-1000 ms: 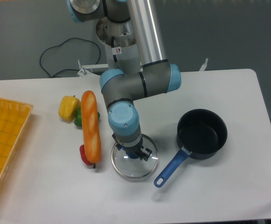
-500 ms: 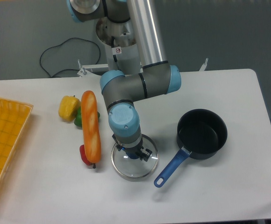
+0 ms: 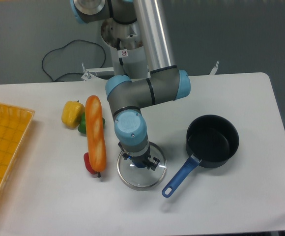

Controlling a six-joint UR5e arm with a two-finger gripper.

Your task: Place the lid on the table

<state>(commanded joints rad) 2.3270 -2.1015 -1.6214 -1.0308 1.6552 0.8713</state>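
The lid [image 3: 141,176], clear glass with a metal rim, lies level at or just above the white table [image 3: 221,201], near the front middle. My gripper [image 3: 141,163] points straight down over the lid's centre. Its dark fingers [image 3: 155,161] sit either side of the blue knob and seem shut on it. The wrist hides the fingertips and most of the knob.
A dark saucepan [image 3: 212,140] with a blue handle [image 3: 180,177] stands just right of the lid. A baguette [image 3: 95,133], a yellow pepper [image 3: 72,113], a green one and a red one lie close on the left. A yellow mesh tray [image 3: 2,152] fills the left edge.
None, apart from perhaps a barely visible downward creep of the arm with the lid.
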